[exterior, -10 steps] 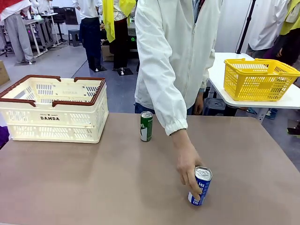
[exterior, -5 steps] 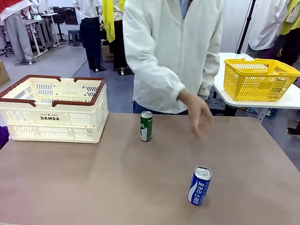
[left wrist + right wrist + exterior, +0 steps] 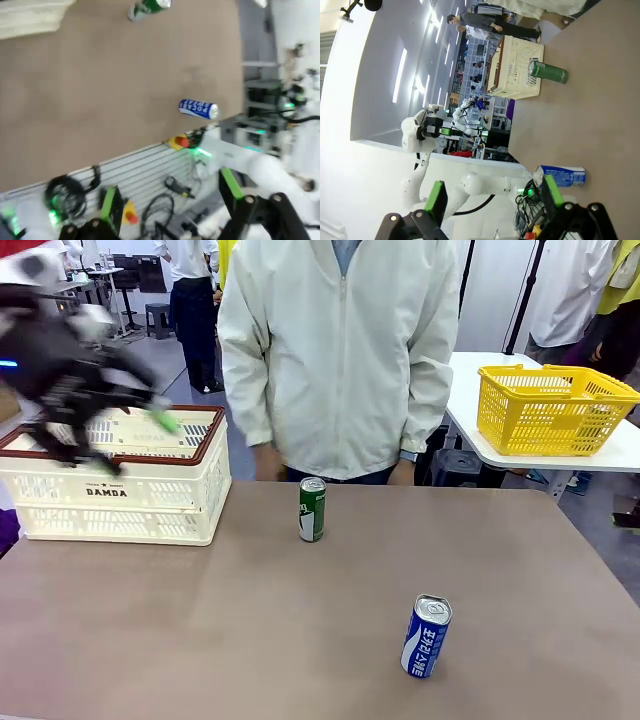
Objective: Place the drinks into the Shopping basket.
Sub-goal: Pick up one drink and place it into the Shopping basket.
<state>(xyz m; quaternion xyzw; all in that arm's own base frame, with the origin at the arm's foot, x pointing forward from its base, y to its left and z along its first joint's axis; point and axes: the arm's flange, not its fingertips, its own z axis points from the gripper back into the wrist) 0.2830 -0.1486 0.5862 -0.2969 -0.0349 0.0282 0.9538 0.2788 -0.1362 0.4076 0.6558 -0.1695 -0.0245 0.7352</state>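
1. On the left stands the Shopping basket (image 3: 110, 490), cream with a brown rim. Its top is open. The left gripper (image 3: 169, 196) is a blur above it in the front view. Its fingers are wide apart and hold nothing.
2. Next comes the green can (image 3: 312, 509). It stands up near the far edge of the table (image 3: 200, 620), just in front of the person (image 3: 340, 360). I think it is small and not heavy. Its metal looks thin, so a hard squeeze could dent it. Its smooth round side could slip. The best place to take it is around the middle, one pad on each side. The person is close behind it, so reach with care.
3. The blue can (image 3: 427, 636) stands alone, nearer the robot and well apart from the green one. It should handle the same way. Nothing is close to it, so it looks easy to reach.
4. Both cans must go up over the basket's tall wall.
5. Far right, a yellow basket (image 3: 550, 410) sits on another table. It is the wrong one.
6. The right gripper (image 3: 493, 196) has its fingers apart and empty, away from both cans.
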